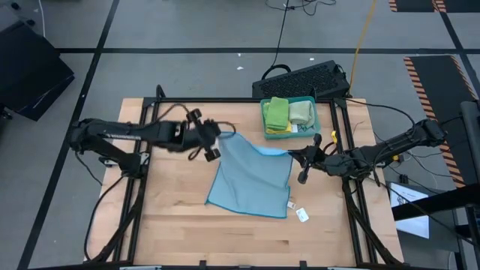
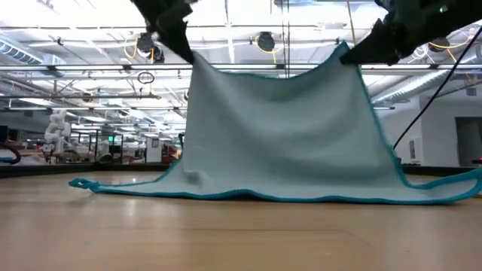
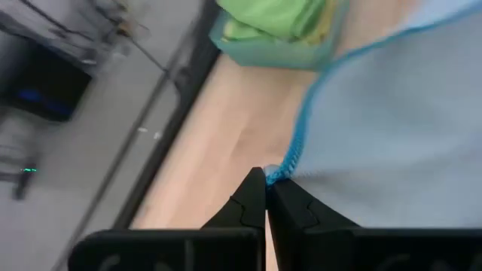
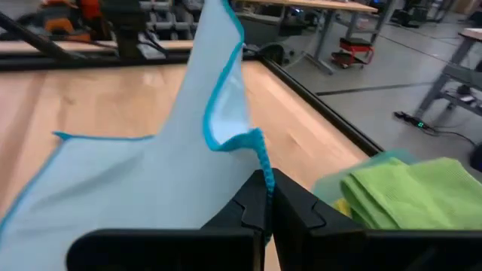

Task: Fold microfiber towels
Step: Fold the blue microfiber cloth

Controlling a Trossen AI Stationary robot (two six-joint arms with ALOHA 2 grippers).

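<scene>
From above, a light blue towel (image 1: 251,178) lies spread near the middle of the wooden table (image 1: 180,225), its two far corners lifted. The left gripper (image 1: 218,138) pinches the corner at about 11 o'clock of the cloth; the right gripper (image 1: 300,155) pinches the corner at about 2 o'clock. A teal tray (image 1: 288,132) at 12 o'clock of the towel holds a bright green towel (image 1: 276,114) and a pale green towel (image 1: 301,112). A black case (image 1: 304,77) sits beyond the tray, and a small white tag (image 1: 302,215) lies at the cloth's 4 o'clock.

At table height, the light blue towel (image 2: 282,128) hangs like a tent between the two grippers, its lower hem resting on the table.

In the left wrist view, the left gripper (image 3: 266,181) is closed on the towel's teal-stitched edge (image 3: 297,143), the tray (image 3: 275,51) beyond.

In the right wrist view, the right gripper (image 4: 267,181) is closed on a corner of the towel (image 4: 151,181), the bright green towel (image 4: 410,192) just beside.
</scene>
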